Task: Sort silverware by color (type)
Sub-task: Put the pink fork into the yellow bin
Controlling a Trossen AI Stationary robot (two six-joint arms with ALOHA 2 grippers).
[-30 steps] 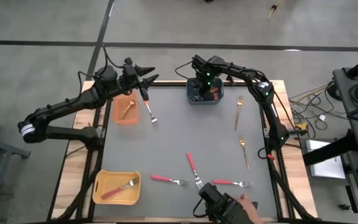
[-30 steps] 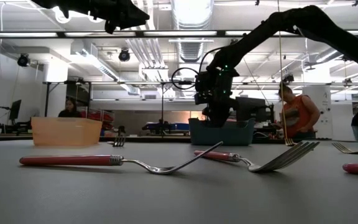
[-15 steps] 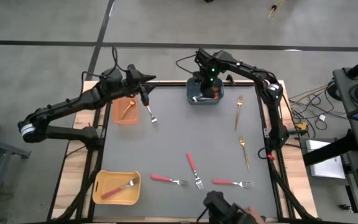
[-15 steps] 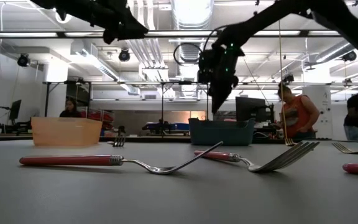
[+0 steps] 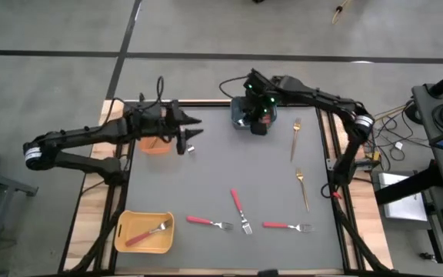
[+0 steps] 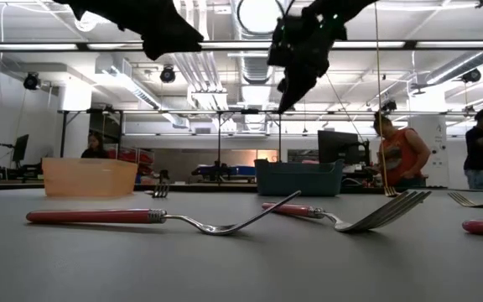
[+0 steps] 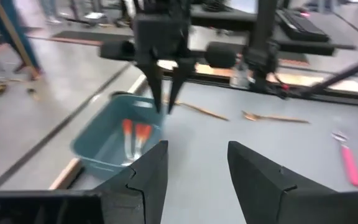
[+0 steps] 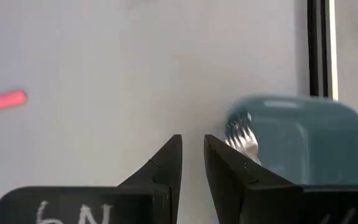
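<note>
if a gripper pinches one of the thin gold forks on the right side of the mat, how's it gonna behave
The gold fork looks slim and all metal, so probably stiff and light. It lies flat on the grey mat, so there seems to be little to pinch and the fingers may slide off its smooth surface. Being flat, it will likely spin or skid if nudged, not roll.

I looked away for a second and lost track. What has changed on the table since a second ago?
The right hand rose out of the blue-grey bin, holding nothing, its narrow gap a little tighter. The left hand, open and empty, sank and shifted a little toward the near side, still beside the orange bin. A person's bare hand and a black device left the near edge. The forks, including the red-handled forks, stayed put.
</note>
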